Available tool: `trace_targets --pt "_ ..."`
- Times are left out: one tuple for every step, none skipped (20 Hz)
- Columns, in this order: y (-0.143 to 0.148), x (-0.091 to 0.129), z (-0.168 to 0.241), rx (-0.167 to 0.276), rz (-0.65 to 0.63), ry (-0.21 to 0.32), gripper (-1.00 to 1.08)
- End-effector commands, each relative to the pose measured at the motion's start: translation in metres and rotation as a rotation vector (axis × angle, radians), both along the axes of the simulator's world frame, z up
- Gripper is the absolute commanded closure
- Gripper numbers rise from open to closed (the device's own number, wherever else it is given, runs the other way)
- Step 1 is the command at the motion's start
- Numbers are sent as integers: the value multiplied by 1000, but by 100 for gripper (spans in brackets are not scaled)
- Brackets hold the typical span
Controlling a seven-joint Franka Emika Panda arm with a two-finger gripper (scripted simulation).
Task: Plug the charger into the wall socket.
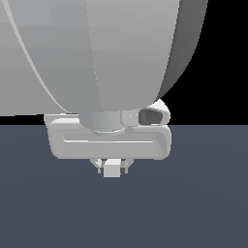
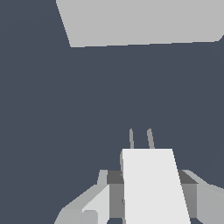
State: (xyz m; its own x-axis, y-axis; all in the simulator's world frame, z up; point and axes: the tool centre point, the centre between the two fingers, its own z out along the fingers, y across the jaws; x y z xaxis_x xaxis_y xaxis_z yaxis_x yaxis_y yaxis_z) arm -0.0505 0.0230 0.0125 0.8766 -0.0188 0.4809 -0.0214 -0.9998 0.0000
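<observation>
In the exterior view my gripper [image 1: 112, 167] hangs below the big arm body, shut on the charger [image 1: 112, 170], a small light-grey cube just above the dark floor. The wrist view shows the charger [image 2: 151, 186] held between my fingers [image 2: 114, 192], with two thin grey prongs [image 2: 150, 138] sticking out ahead of it. Beyond the prongs, across a stretch of dark floor, stands the wall socket [image 2: 140, 22], a pale grey slab. Its holes do not show from here. The exterior view hides the socket behind the arm.
The arm's large grey link [image 1: 97, 53] fills the upper part of the exterior view. The dark blue-grey floor [image 1: 193, 203] spreads around the gripper.
</observation>
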Motion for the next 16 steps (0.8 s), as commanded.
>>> trace_targets --pt "1 1 -1 1 2 0 108" --pt "1 1 -1 1 2 0 108" --pt "1 1 -1 1 2 0 108" --pt "1 1 -1 1 2 0 108" --pt "0 0 0 0 0 0 108" --pt "0 0 0 0 0 0 108" --pt "0 0 1 0 1 0 108" --pt "0 0 2 0 2 0 108" --pt "0 0 4 0 3 0 108" --pt "0 1 6 0 5 0 108" --pt "-1 1 8 0 7 0 108" --pt "-1 1 11 -1 9 0 108" --pt "-2 2 15 -1 12 0 108" --pt "-2 2 19 -1 15 0 108" --pt "-2 3 23 -2 18 -1 108" --pt "-3 4 28 -2 22 -1 108"
